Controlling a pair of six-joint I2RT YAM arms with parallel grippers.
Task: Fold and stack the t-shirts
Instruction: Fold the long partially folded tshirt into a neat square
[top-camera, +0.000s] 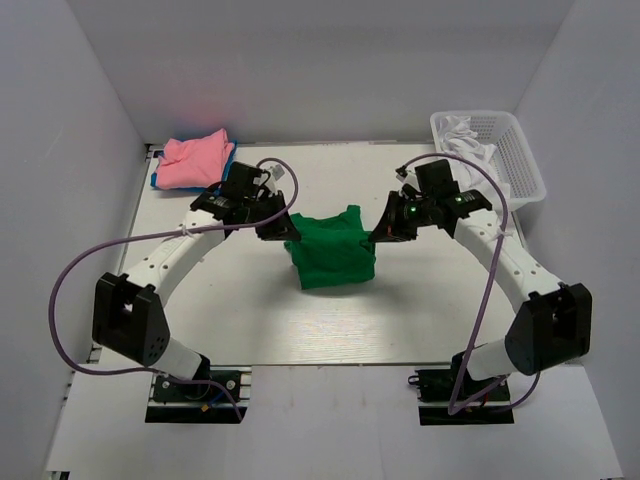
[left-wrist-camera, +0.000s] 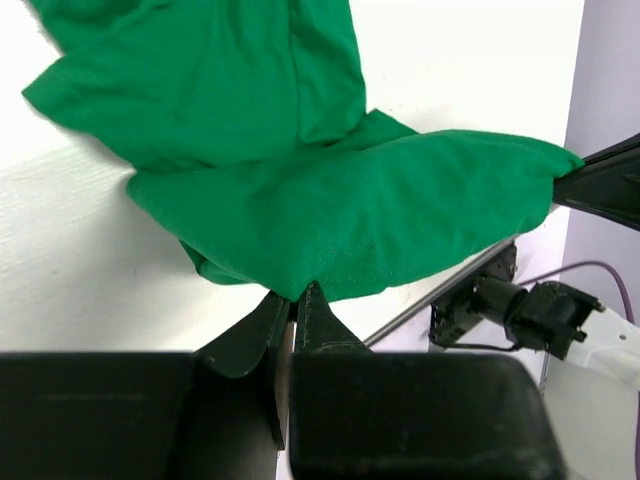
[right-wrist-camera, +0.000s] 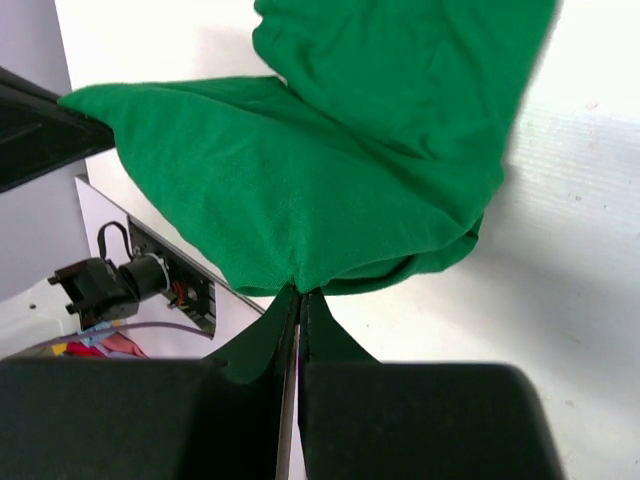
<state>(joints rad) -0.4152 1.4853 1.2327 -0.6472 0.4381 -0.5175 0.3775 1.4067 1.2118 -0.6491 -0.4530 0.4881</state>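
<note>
Mid-fold on the green t-shirt, centre of the top view, between the two arms. Partly lifted off the table, with the lower part down on it. Pinched at its left edge by the left gripper, with jaws narrowed right down onto a tuck of cloth. Same at the right edge with the right gripper, nearly closed on fabric. Both confirmed in the wrist views. Stretched fairly taut between the two pinches, with looser folds draped below toward the table. Judged as the fold-over step, roughly halfway through this shirt.

To do it well:
- Move both grippers together at matching height and pace to avoid skew.
- Hold light tension across the span, not enough to drag the resting part.
- Lay the held edge flat over the lower half and line up the edges.
- Let go only after touchdown.
- Watch for slip out of such thin pinches, and for bunched layers trapped under the fold.

Elsewhere: pink t-shirt folded at upper left of the top view, on top of a blue t-shirt seen only as a thin edge. Likely the stack to add to. White mesh basket at upper right with white cloth inside. Cannot tell which garment.
</note>
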